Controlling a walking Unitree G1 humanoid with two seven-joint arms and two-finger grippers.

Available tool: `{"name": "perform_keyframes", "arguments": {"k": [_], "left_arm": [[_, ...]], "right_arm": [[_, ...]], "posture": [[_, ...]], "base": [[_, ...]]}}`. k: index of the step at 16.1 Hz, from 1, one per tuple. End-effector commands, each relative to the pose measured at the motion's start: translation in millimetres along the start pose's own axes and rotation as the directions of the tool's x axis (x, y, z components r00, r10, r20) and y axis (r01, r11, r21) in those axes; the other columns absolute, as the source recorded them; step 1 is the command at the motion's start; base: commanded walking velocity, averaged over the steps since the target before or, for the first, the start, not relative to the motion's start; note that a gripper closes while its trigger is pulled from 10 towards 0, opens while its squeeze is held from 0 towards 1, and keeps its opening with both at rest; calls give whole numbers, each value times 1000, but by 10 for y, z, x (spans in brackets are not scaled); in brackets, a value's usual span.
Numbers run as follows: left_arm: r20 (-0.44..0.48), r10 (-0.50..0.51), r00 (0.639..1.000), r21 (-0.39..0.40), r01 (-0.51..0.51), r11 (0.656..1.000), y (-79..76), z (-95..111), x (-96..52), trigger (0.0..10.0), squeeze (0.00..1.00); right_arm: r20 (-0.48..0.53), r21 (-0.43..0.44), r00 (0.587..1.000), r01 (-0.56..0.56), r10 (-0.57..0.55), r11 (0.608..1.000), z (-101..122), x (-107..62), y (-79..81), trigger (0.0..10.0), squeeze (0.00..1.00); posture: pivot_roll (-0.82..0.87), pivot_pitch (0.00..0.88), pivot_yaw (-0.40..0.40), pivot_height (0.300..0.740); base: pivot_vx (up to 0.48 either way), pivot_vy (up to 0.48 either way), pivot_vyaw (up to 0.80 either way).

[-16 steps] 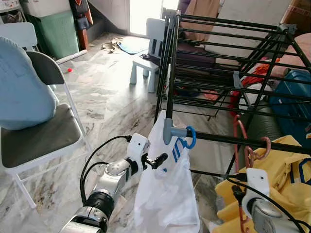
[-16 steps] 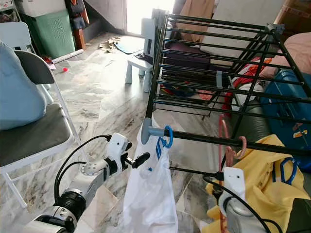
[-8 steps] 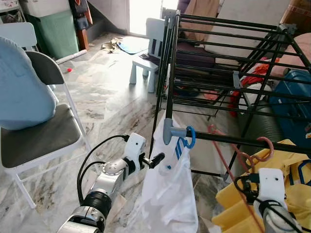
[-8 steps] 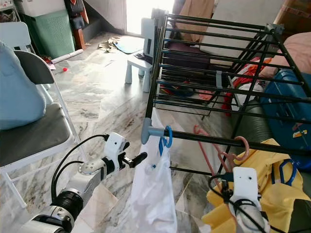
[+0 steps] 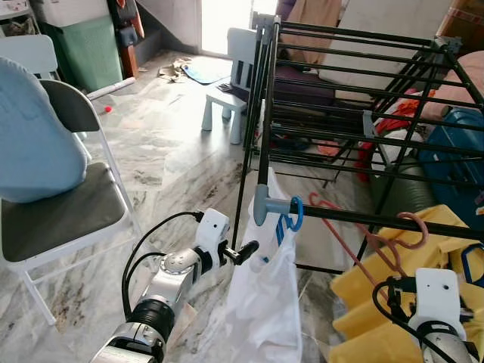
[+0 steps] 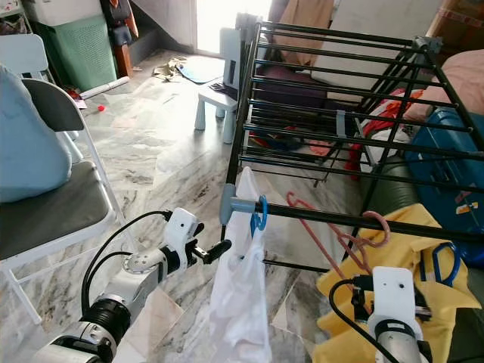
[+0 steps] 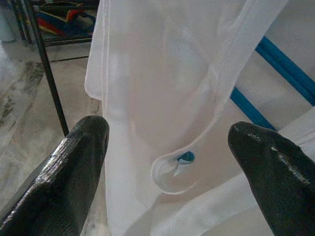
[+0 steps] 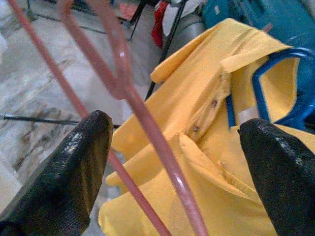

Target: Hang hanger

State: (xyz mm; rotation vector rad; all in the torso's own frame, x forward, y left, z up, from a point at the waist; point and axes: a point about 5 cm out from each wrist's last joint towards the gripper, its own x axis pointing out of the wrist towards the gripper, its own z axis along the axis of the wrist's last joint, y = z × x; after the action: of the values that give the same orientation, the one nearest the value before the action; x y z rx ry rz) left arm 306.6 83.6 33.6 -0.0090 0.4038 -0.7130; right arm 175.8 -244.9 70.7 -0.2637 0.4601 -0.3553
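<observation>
A black drying rack (image 5: 340,98) stands ahead. On its front rail (image 5: 355,219) a blue hanger (image 5: 296,214) carries a white garment (image 5: 265,302). My left gripper (image 5: 246,249) is open just left of that garment; the left wrist view shows the white cloth (image 7: 162,88) ahead of the spread fingers. A bare pink hanger (image 8: 143,123) hooks over the rail (image 5: 414,224) further right, with its frame swung out at a slant. My right gripper (image 8: 174,128) is open below it, and the pink wire runs between its wide-apart fingers. A yellow shirt (image 5: 378,302) lies beside it.
A folding chair (image 5: 60,219) with a light blue cushion (image 5: 34,136) stands on the left. A small white chair (image 5: 234,83) is at the rack's far corner. A blue suitcase (image 5: 461,151) sits behind the rack on the right, a green bin (image 5: 91,49) far left.
The pink hanger has swung from hanging straight down to slanting out to the left. My right wrist has moved higher and to the right. The left arm has barely moved.
</observation>
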Motion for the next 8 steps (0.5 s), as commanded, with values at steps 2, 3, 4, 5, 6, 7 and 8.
{"name": "perform_keyframes", "arguments": {"k": [2,3,4,5,6,7,8], "left_arm": [[9,-12,1000,18,12,1000,-22,30,11,10000,0],[8,-13,1000,20,13,1000,-23,30,10,10000,0],[8,-14,1000,20,14,1000,-23,33,11,10000,0],[11,-17,1000,23,17,1000,-23,37,9,10000,0],[21,-21,1000,29,21,999,-24,51,5,10000,0],[26,-21,999,31,20,999,-23,56,3,10000,0],[30,-20,999,35,19,999,-23,62,2,10000,0]], "right_arm": [[39,-13,998,46,-45,999,56,-31,-42,10000,1000],[50,-9,998,45,-45,999,72,-41,-30,10000,1000],[67,-15,997,48,-47,999,95,-47,-29,10000,1000],[90,-10,995,47,-45,999,123,-55,-24,10000,1000],[130,-4,991,40,-39,999,163,-73,-10,10000,1000],[146,-11,989,39,-37,999,177,-81,-3,10000,1000],[150,-13,988,35,-32,999,176,-86,17,10000,1000]], "posture": [[17,0,-72,740],[17,0,-72,740],[18,0,-72,740],[18,0,-72,740],[18,0,-72,740],[18,0,-72,740],[21,0,-74,740]], "base": [[0,0,0],[0,0,0],[0,0,0],[0,0,0],[0,0,0],[0,0,0],[0,0,0]]}}
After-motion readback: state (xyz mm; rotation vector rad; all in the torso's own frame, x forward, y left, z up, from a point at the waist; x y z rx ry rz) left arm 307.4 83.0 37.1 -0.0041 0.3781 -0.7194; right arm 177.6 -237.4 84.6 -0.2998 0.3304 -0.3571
